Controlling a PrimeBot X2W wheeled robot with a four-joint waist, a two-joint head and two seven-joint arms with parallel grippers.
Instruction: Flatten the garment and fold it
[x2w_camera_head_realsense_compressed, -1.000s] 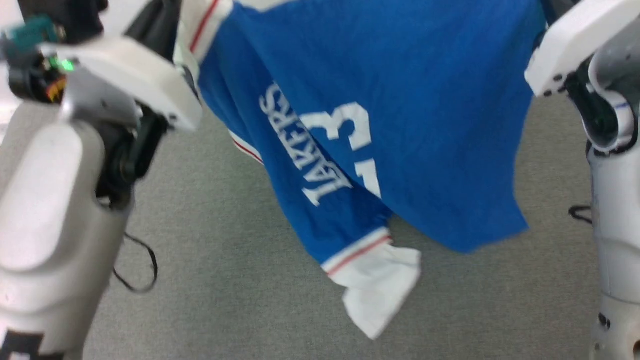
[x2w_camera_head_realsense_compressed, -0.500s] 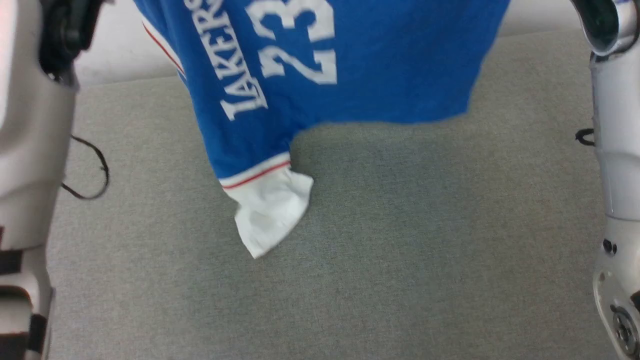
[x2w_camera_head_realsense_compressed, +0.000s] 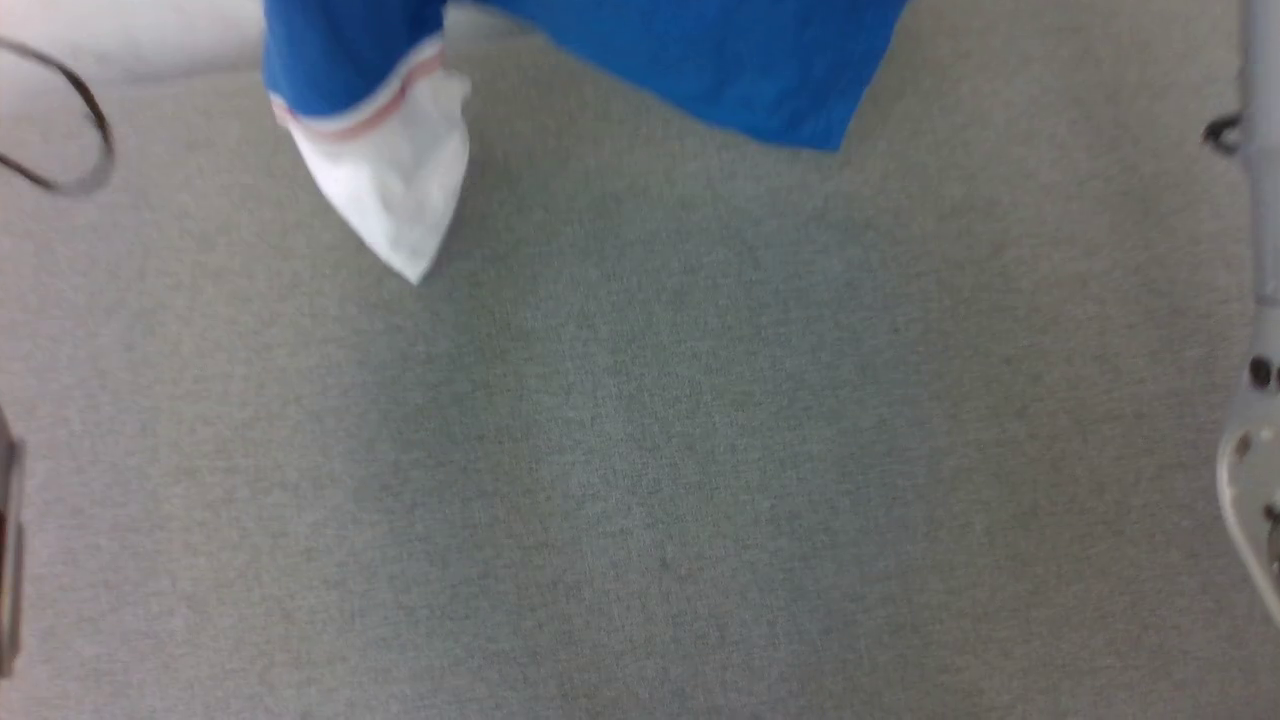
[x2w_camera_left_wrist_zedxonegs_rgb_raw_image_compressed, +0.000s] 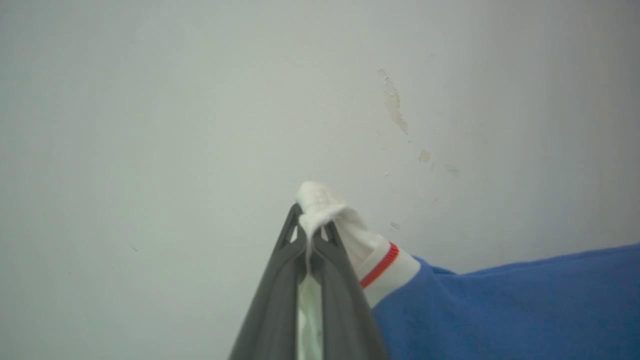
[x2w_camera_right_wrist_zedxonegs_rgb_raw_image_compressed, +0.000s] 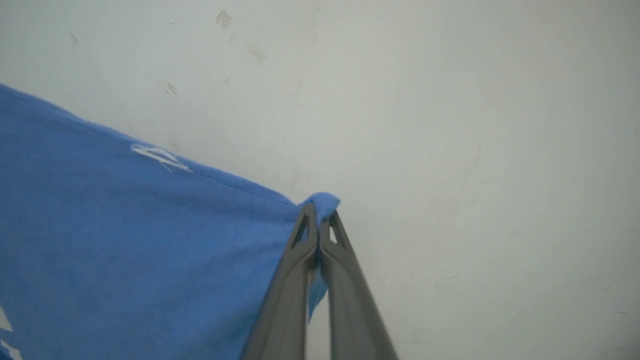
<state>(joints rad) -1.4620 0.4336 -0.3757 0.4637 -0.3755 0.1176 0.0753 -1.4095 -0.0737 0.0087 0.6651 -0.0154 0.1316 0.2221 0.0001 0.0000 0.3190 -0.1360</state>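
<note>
The shirt (x2w_camera_head_realsense_compressed: 700, 60) hangs in the air between the two arms, above the grey surface (x2w_camera_head_realsense_compressed: 640, 450) and at the far side of it. The left jaws are pressed together on the tip of one white sleeve (x2w_camera_left_wrist_zedxonegs_rgb_raw_image_compressed: 325, 205), just past its red stripe. The right jaws are pressed together on a blue corner (x2w_camera_right_wrist_zedxonegs_rgb_raw_image_compressed: 322, 202), which I judge to be a hem corner. From each grip the cloth goes sideways toward the other arm and then falls down, so the shirt lies below and between the jaws, not in front of them.

The upper edge runs from left grip to right grip, and I think the neck-to-hem line follows it. The shirt is therefore sideways, with one flank up. The free sleeve (x2w_camera_head_realsense_compressed: 385, 190) is the lowest part and it is on the left side. The lower blue corner (x2w_camera_head_realsense_compressed: 830, 135) on the right hangs higher. I cannot tell if the free sleeve touches the surface.

To lay it flat, both arms need to come down and toward the robot. The left side will meet the surface first, and its sleeve may fold under.
</note>
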